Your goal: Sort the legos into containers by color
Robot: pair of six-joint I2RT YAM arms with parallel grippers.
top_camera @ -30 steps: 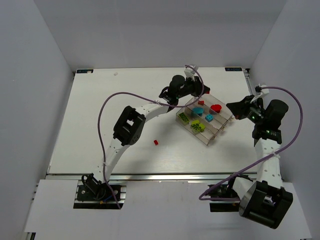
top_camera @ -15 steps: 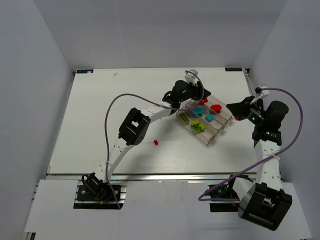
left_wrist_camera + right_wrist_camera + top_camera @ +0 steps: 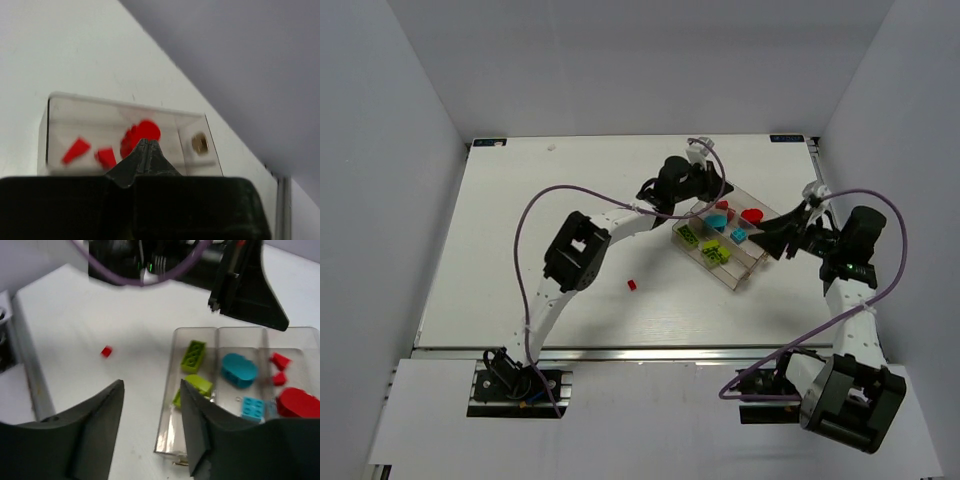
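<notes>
Top external — left gripper together at the tray — right gripper apart.

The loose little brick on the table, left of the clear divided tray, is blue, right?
No. The small loose plastic brick is red, not blue; the top external and right wrist views show it on the white table, left of the clear divided plastic tray.

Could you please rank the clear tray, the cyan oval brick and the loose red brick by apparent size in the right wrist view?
1. clear tray
2. cyan oval brick
3. loose red brick, though it lies farther from the camera
</notes>
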